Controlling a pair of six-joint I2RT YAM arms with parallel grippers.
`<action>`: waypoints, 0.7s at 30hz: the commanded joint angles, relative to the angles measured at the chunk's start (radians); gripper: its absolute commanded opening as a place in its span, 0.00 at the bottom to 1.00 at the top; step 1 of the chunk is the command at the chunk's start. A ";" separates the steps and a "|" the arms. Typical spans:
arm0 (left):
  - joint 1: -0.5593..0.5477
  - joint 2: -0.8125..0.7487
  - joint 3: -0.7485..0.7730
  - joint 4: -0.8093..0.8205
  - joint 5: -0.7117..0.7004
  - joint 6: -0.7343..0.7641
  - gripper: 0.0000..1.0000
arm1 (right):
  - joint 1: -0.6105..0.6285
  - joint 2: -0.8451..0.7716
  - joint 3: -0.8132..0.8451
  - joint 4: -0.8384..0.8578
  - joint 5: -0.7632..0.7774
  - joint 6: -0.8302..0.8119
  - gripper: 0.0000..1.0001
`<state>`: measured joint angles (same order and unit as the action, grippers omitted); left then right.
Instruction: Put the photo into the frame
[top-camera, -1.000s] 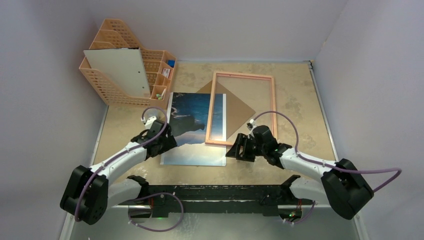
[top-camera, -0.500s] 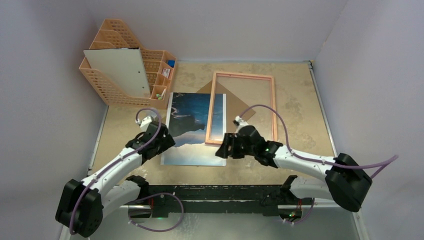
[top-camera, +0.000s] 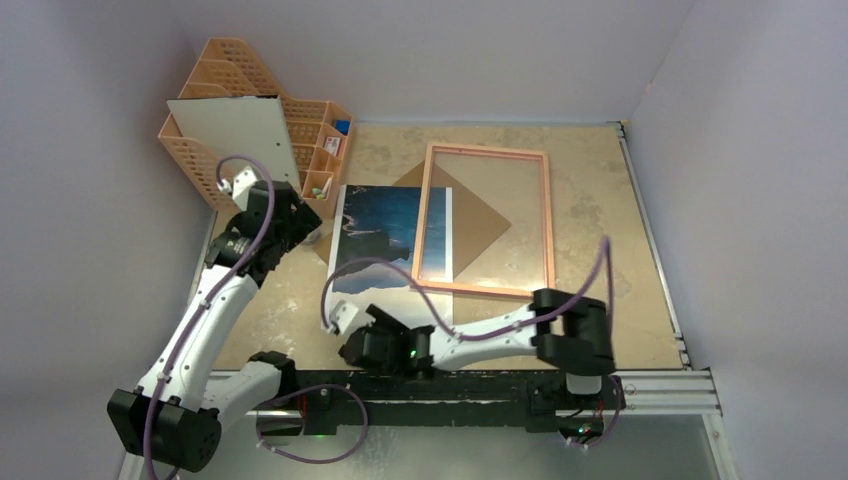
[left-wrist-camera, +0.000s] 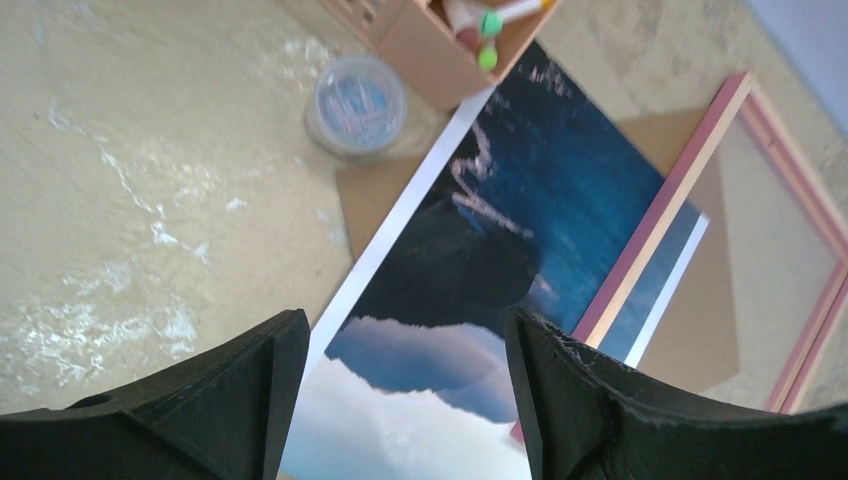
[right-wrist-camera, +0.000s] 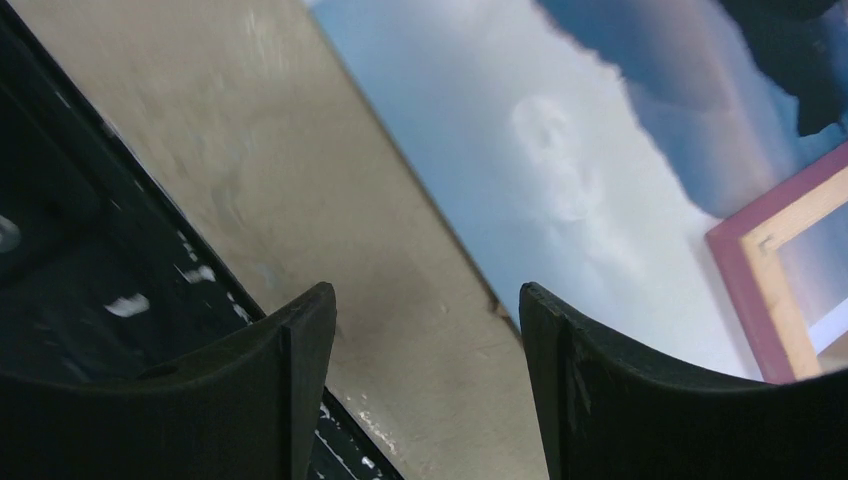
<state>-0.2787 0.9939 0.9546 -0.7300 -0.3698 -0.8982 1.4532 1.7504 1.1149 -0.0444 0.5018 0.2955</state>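
The photo (top-camera: 385, 245), blue sea and dark mountains, lies flat on the table; it also fills the middle of the left wrist view (left-wrist-camera: 500, 230). The pink frame (top-camera: 548, 225) lies flat with its left bar over the photo's right edge (left-wrist-camera: 655, 240). My left gripper (top-camera: 298, 224) hovers open by the photo's far left corner, nothing between its fingers (left-wrist-camera: 250, 400). My right gripper (top-camera: 358, 350) is open and low at the near edge, just in front of the photo's near edge (right-wrist-camera: 560, 130). Its fingers (right-wrist-camera: 590, 390) frame the photo's edge and bare table; the frame's corner (right-wrist-camera: 780, 250) shows at right.
A brown backing board (top-camera: 478, 215) lies under the frame. The orange mesh file rack (top-camera: 215, 165) with a white sheet stands at the back left, a small round clear tub (left-wrist-camera: 355, 100) beside it. A black rail (top-camera: 450, 385) runs along the near edge.
My left arm has pulled back from the photo's left edge toward the rack. My right arm has swung left from the frame's near corner to the photo's near edge. The left stayed open; the right closed and is opening again.
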 joint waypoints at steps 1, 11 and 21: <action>0.062 0.039 0.134 -0.034 0.048 0.095 0.75 | 0.080 0.139 0.071 -0.133 0.233 -0.138 0.70; 0.077 0.112 0.238 0.000 0.107 0.129 0.75 | 0.098 0.211 0.096 -0.028 0.271 -0.290 0.70; 0.111 0.147 0.281 0.018 0.181 0.143 0.75 | 0.098 0.237 0.044 0.137 0.264 -0.576 0.68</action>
<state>-0.1894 1.1404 1.1824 -0.7452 -0.2295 -0.7811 1.5528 1.9778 1.1843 0.0044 0.7532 -0.1368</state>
